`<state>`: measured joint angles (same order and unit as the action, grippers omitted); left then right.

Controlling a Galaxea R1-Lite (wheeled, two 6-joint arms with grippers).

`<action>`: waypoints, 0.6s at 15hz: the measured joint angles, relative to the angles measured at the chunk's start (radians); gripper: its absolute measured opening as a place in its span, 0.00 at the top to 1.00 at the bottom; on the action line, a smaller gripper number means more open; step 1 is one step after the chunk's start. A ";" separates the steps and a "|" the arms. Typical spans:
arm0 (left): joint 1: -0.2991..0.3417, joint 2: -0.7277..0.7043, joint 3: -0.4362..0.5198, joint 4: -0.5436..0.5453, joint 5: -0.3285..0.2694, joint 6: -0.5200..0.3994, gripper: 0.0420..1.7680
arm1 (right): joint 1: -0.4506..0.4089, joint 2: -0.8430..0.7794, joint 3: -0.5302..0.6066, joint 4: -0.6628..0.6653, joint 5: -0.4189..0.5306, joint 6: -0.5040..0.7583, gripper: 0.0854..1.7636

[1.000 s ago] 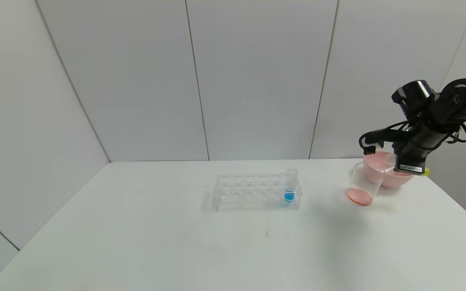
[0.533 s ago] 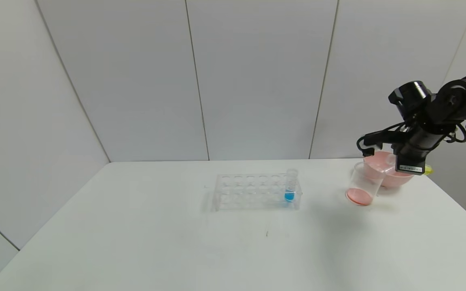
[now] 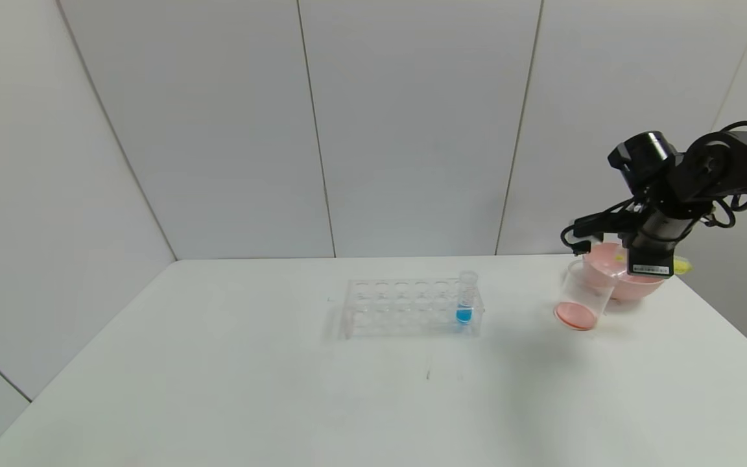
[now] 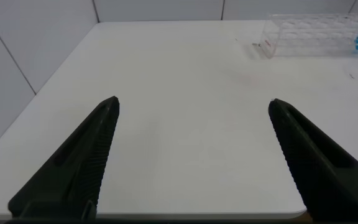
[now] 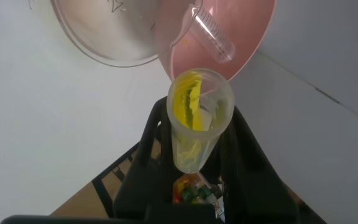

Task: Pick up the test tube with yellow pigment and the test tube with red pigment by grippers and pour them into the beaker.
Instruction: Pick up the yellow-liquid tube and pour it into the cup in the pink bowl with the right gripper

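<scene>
Tube handling comes first: the test tube with yellow pigment [image 5: 194, 118] is small, light, smooth-walled and probably slippery, and likely cracks under a hard squeeze, so a hold on the lower barrel with the mouth left free looks right. The right pincer [image 5: 188, 177] has exactly that hold, clamped tight around the tube's lower part, and hangs at the far right of the surface [image 3: 283, 389], above the beaker [image 3: 582, 297] and the pink bowl [image 3: 626, 280]. In the right wrist view the tube's open mouth faces up toward the camera, and yellow streaks cling to its inner wall.

The beaker stands just left of and nearer than the pink bowl, with no coloured liquid in it. A second clear tube [image 5: 211, 31] lies inside the bowl, apparently empty; it may be the test tube with red pigment, though that cannot be confirmed. Left of the beaker, well apart, the clear rack [image 3: 412, 308] holds one upright tube with blue liquid [image 3: 465, 298] at its right end.

The left pincer [image 4: 191, 155] is parked in front of the surface's near edge, spread wide and holding nothing.
</scene>
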<state>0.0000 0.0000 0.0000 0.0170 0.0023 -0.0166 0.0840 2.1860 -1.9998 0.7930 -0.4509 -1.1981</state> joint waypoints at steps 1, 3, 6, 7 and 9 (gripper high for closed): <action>0.000 0.000 0.000 0.000 0.000 0.000 0.03 | 0.001 0.004 0.000 -0.001 -0.010 0.000 0.75; 0.000 0.000 0.000 0.000 0.000 0.000 0.03 | 0.002 0.013 0.000 -0.003 -0.033 -0.002 0.75; 0.000 0.000 0.000 0.000 0.000 0.000 0.03 | 0.013 0.024 0.000 -0.013 -0.083 -0.006 0.75; 0.000 0.000 0.000 0.000 0.000 0.000 0.03 | 0.016 0.027 0.000 -0.020 -0.092 -0.007 0.75; 0.000 0.000 0.000 0.000 0.000 0.000 0.03 | 0.024 0.035 0.000 -0.031 -0.117 -0.007 0.75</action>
<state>0.0000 0.0000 0.0000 0.0170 0.0028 -0.0166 0.1081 2.2206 -1.9998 0.7619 -0.5674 -1.2051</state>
